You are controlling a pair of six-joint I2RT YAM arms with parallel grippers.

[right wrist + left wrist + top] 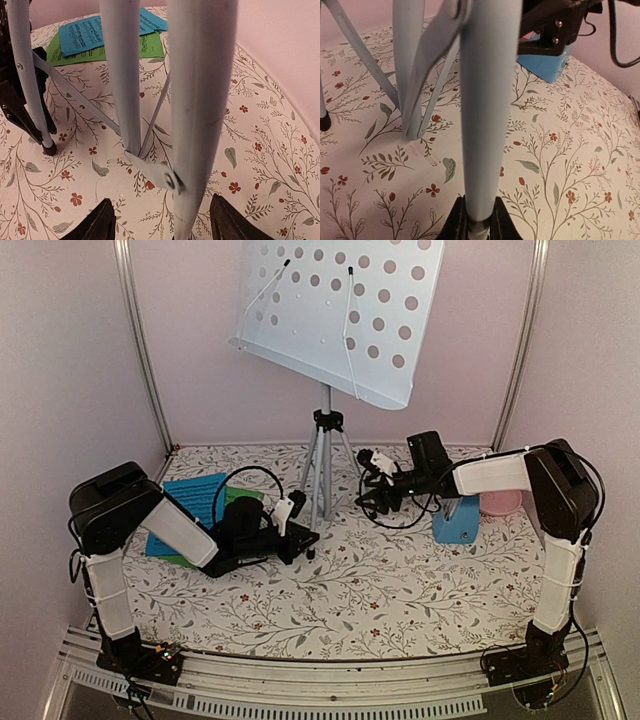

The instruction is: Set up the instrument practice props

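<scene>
The pale blue-grey perforated music stand [340, 310] stands upright on its silver tripod [322, 455] at the back centre. My left gripper [300, 538] is shut on a tripod leg [485, 125] low down, fingers hugging the tube [479, 220]. My right gripper [372, 498] is wide open with another leg [200, 125] between its jaws [161, 215], not touching it. The blue music sheet [195, 495] lies flat on the green sheet [243, 497] at the left, also in the right wrist view [90, 32]. The small blue metronome [455, 520] stands at the right.
A pink plate [498, 502] lies behind the metronome by the right wall. Pink walls and metal corner posts [140, 350] close in the floral table [380, 590]. The right arm's cable hangs near the metronome.
</scene>
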